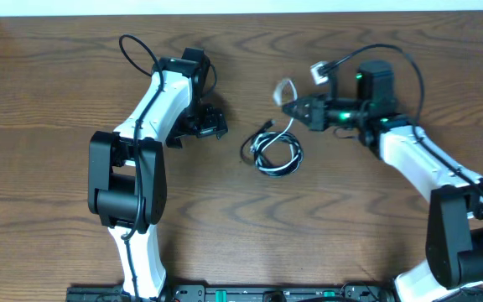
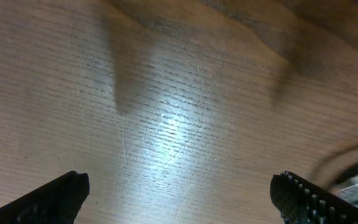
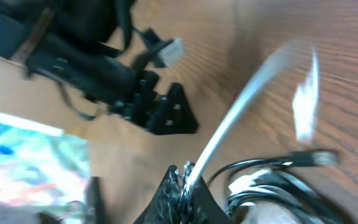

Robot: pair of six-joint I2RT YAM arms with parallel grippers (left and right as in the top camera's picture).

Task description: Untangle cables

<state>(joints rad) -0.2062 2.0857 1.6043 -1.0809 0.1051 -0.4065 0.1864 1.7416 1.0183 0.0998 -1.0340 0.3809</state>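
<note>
Between the wide-spread fingers [image 2: 309,200] of the left gripper [image 1: 211,124] there is only bare table [image 2: 166,93], so the way straight under and ahead of it is free. Beyond one finger, a blurred cable shows at the edge of the wrist view. The right gripper [image 1: 288,107] is pinched together on the white cable [image 3: 247,104], which runs slanting ahead of its tips and crosses that path. The coil of cables [image 1: 273,168] lies on the table, well below its tips. Farther ahead, across free wood, the left gripper stands in the way.
</note>
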